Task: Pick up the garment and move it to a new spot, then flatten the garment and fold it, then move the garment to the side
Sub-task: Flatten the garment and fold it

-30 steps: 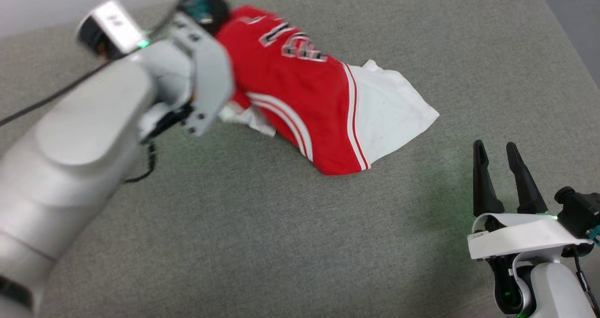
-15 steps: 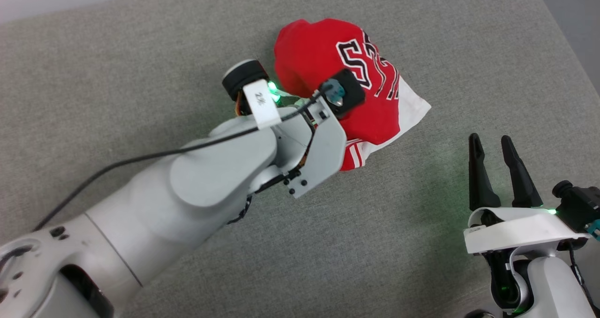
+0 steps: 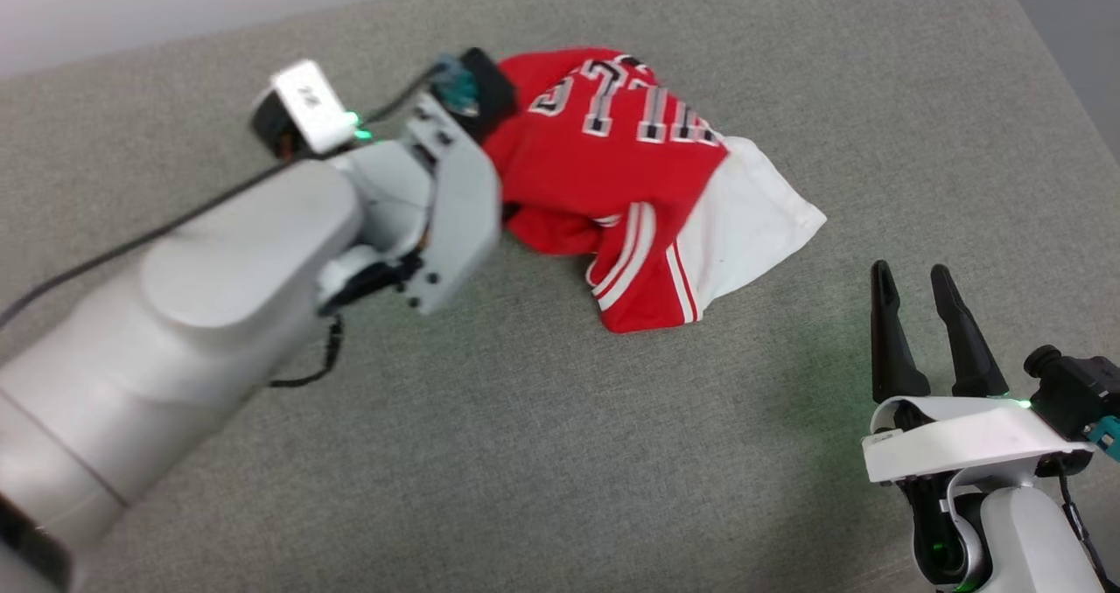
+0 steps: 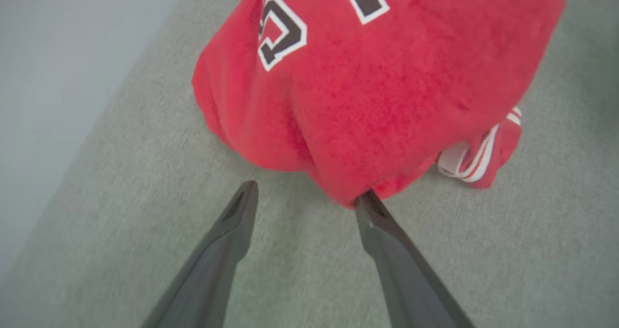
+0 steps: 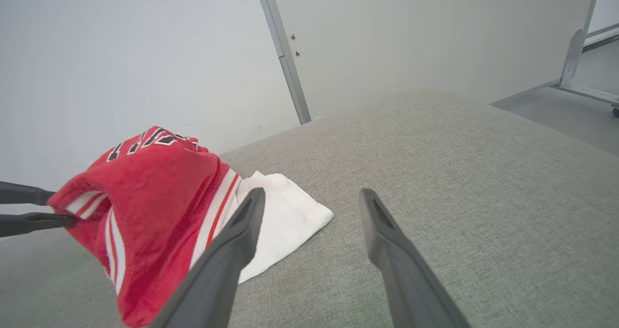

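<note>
A: State of the left gripper (image 4: 307,192)?
B: Jaws spread wide, nothing between them. One fingertip (image 4: 366,203) is touching the hem of the garment (image 4: 377,76). Can't tell if the cloth is caught on it.
A: Garment where?
B: Bunched heap on the grey padded surface (image 3: 525,453), right ahead of the left gripper's tips, lettering on top. White sleeve panel (image 3: 757,217) sticks out on the side away from that gripper.
A: And the right gripper (image 3: 910,269)?
B: Wide open too, empty. Garment sits ahead of it and off to its left, well apart.
A: Risks?
B: My guess: if that hem is hooked on the tip, pulling the arm away drags the heap off its spot. It's also crumpled with layers doubled under. A pinch at the near edge probably takes two layers, so flattening would spread a fold, not the shirt. Soft jersey likely slumps and twists if lifted by one point.
</note>
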You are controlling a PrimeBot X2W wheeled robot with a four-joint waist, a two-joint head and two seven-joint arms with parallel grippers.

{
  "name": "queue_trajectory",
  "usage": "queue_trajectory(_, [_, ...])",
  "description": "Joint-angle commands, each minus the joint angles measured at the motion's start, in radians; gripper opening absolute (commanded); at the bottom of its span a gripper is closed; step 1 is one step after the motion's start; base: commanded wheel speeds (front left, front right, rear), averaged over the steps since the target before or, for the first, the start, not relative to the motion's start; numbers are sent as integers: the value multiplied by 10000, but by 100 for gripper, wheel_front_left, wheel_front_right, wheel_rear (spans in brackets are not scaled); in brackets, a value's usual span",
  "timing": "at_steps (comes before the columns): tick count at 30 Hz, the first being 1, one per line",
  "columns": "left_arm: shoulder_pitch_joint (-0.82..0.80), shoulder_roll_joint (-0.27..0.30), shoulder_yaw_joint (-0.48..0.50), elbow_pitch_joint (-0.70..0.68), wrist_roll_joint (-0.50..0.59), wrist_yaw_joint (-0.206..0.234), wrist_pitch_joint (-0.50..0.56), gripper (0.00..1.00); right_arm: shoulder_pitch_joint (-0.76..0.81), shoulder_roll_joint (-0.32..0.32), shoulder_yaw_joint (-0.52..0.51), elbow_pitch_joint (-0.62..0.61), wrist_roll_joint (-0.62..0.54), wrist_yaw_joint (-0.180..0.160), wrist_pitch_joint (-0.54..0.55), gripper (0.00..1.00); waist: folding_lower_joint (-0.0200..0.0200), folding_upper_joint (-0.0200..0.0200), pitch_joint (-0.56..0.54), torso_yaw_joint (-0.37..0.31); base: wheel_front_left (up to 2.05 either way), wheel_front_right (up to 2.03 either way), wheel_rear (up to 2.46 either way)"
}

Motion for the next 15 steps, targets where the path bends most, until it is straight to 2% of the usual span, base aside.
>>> queue_trajectory(1, [4, 123, 31, 5, -277, 6, 196, 100, 73, 17, 26, 11, -24, -14, -7, 100, 0, -1, -47, 11, 0, 0, 0])
queue_trajectory(9, [-225, 1061, 982, -638, -2779, 84, 2167, 100, 284, 19, -17, -27, -37, -14, -7, 100, 0, -1, -98, -126, 0, 0, 0])
queue_trajectory(15, [-581, 1219, 1935, -765, -3888, 882, 2462, 100, 176, 22, 161, -82, 162, -14, -7, 100, 0, -1, 149, -325, 0, 0, 0])
